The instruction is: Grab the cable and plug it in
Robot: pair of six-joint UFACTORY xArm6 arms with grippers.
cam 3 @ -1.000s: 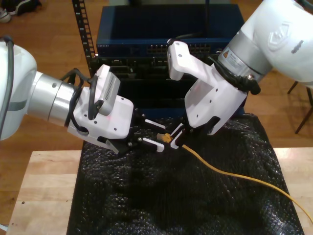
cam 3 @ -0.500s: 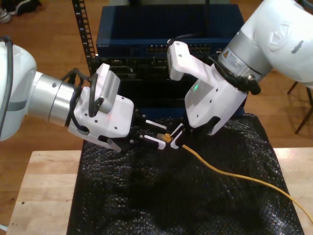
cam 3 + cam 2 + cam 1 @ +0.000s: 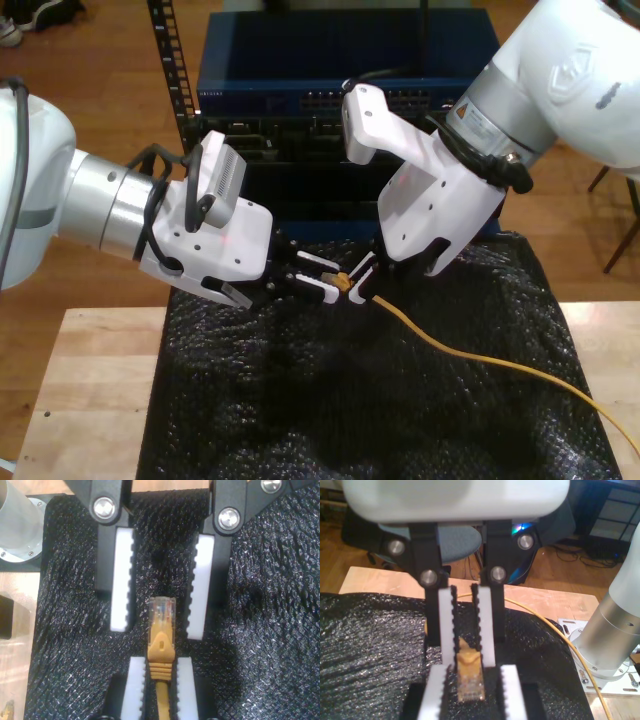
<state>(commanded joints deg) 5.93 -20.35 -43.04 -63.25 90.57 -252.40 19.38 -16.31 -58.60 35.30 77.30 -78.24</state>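
Yellow-orange cable [image 3: 480, 362]: trails across the black padded mat [image 3: 300, 400] from the exterior view's right and rises to where the two arms meet, above the middle of the mat. Its clear plug [image 3: 162, 611] is held off the surface.
Change: in the last second my first gripper [image 3: 318, 283] has slid in from the exterior view's left. Its tips now straddle the plug, as they already did before.
First jaws: wide, one pad each side of the plug, neither visibly touching it in the wrist views.
Second jaws: my second gripper [image 3: 358, 283] is clamped narrow on the cable's moulded boot, just behind the plug; it has not shifted.
Meaning: looks like a hand-over or re-grip mid-air. The cable is grabbed, but plugging in is not yet begun.
Socket: the blue unit [image 3: 300, 70] with a row of ports sits behind the mat, well apart from the plug.
Pose, first arm: reaches in low from the exterior view's left, wrist tilted down toward the mat.
Pose, second arm: comes down steeply from the exterior view's upper right, fingers pointing at the first gripper.
Counter [image 3: 90, 380]: bare wood beside the mat.
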